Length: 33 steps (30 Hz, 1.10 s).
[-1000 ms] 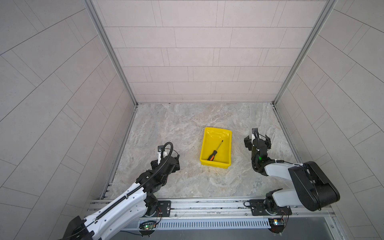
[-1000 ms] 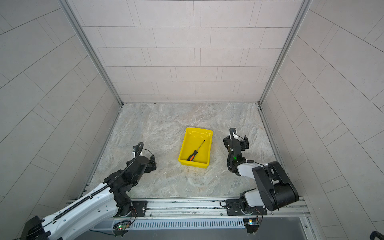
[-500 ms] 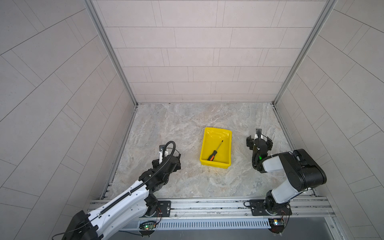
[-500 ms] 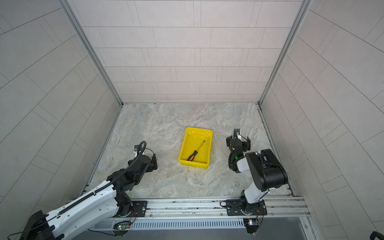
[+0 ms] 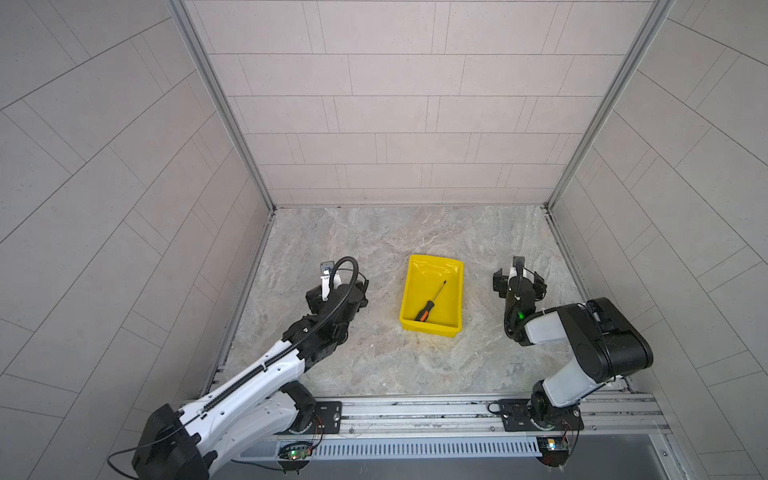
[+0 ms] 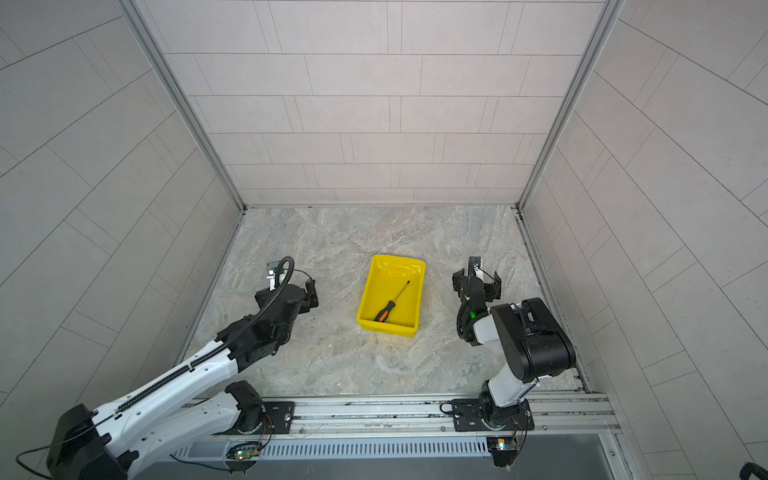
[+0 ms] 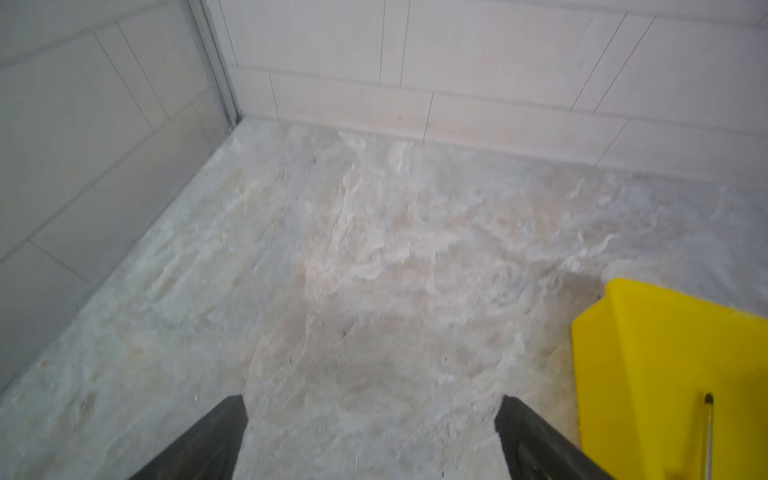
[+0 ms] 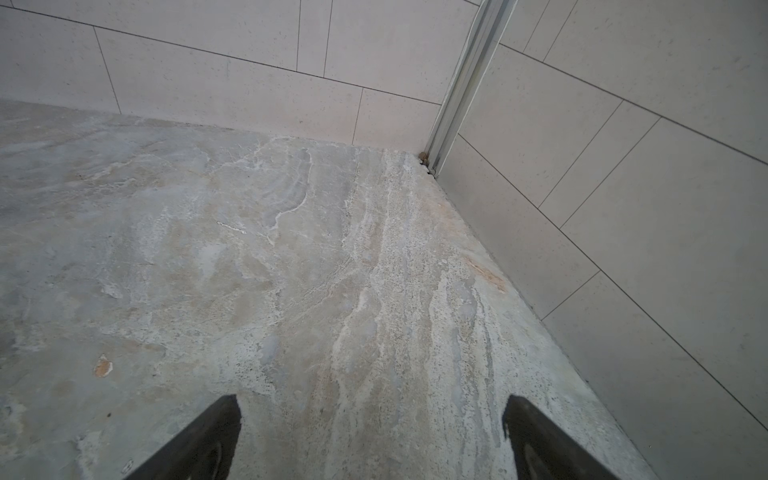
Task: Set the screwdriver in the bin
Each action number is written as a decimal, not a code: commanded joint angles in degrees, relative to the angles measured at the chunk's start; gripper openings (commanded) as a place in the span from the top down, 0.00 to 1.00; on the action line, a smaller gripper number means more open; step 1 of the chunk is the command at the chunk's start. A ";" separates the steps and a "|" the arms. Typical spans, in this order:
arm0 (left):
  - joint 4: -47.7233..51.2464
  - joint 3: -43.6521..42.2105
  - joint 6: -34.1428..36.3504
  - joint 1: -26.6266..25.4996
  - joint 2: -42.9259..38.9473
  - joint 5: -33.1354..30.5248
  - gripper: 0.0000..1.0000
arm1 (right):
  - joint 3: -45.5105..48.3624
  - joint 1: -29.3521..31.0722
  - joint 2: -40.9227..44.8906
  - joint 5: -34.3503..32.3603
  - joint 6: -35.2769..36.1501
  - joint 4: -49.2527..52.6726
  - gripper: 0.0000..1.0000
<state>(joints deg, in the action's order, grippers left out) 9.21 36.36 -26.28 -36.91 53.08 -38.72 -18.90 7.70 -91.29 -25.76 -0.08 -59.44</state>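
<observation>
Lying in the bin (image 5: 430,329), the screwdriver (image 5: 430,301) is shown; left hand (image 7: 372,405) and right hand (image 8: 372,405) are spread, empty. The bin could be knocked if the nearby left hand is swung carelessly.

left claw (image 5: 360,293) advanced; right arm (image 5: 598,340) folded inward.

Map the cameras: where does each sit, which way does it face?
Top views: high over the front rail, looking down; left arm, right arm, shallow yellow plastic bin holding black-and-orange-handled screwdriver.
Left wrist: on the left arm, facing floor and back-left corner; open left gripper shows.
Right wrist: on the right arm, facing back-right corner; open right gripper shows.
Shared: left wrist and top views both catch that bin.
</observation>
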 commanded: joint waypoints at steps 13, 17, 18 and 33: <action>-43.79 -11.66 31.92 17.83 17.22 1.65 0.00 | -0.26 -0.06 -0.10 -0.08 -0.20 -1.43 0.01; -46.28 -11.14 33.17 18.12 21.15 0.92 0.00 | -0.24 -0.04 -0.12 -0.08 -0.10 -1.38 0.01; -47.66 -11.37 32.15 18.17 22.71 0.10 0.00 | -0.24 -0.04 -0.12 -0.04 -0.10 -1.38 0.01; -60.91 -13.65 27.93 26.25 34.59 6.95 0.00 | -0.34 -0.06 -0.12 -0.10 -0.12 -1.24 0.01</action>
<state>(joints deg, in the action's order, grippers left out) -48.38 24.18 5.17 -12.38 89.30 -36.40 -18.90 7.70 -91.29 -25.74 -0.05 -59.81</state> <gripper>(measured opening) 0.999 0.994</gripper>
